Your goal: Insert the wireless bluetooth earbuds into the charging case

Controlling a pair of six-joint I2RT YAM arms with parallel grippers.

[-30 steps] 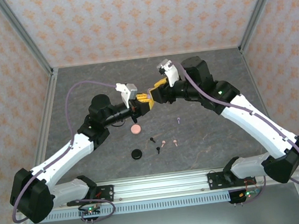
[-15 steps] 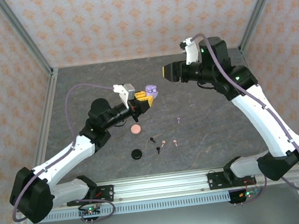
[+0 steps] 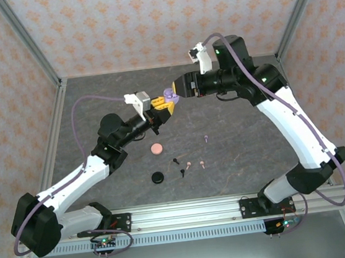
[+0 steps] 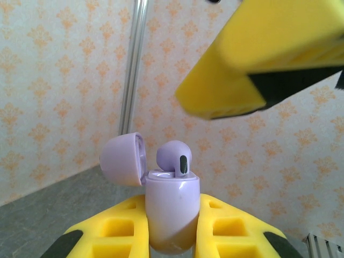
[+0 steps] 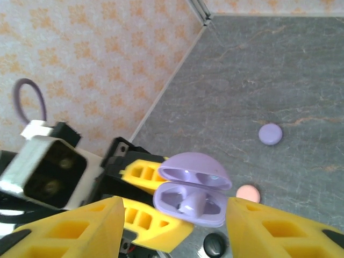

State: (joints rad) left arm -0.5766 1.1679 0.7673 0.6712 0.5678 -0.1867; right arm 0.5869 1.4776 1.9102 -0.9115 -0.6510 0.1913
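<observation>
My left gripper [image 3: 164, 104] is shut on a lilac charging case [image 3: 169, 95], held upright above the middle of the table. In the left wrist view the case [image 4: 172, 212] sits between the yellow fingers with its lid [image 4: 122, 159] swung open, and one lilac earbud [image 4: 174, 157] stands in it, head up. My right gripper [image 3: 180, 90] hovers open just right of the case. The right wrist view has the open case [image 5: 194, 200] in the gap beyond its fingers [image 5: 67, 231]. Loose earbuds lie on the table: a lilac one [image 3: 206, 139], two black [image 3: 175, 161] and two pink [image 3: 189, 164].
A pink round case [image 3: 157, 149] and a black round case [image 3: 158, 177] lie shut on the table near the loose earbuds. In the right wrist view a shut lilac case [image 5: 270, 134] lies farther off. Patterned walls close in the table on three sides.
The right gripper drew back from the case to the right, then came close again. The left gripper carried the case up and farther from the bases.
</observation>
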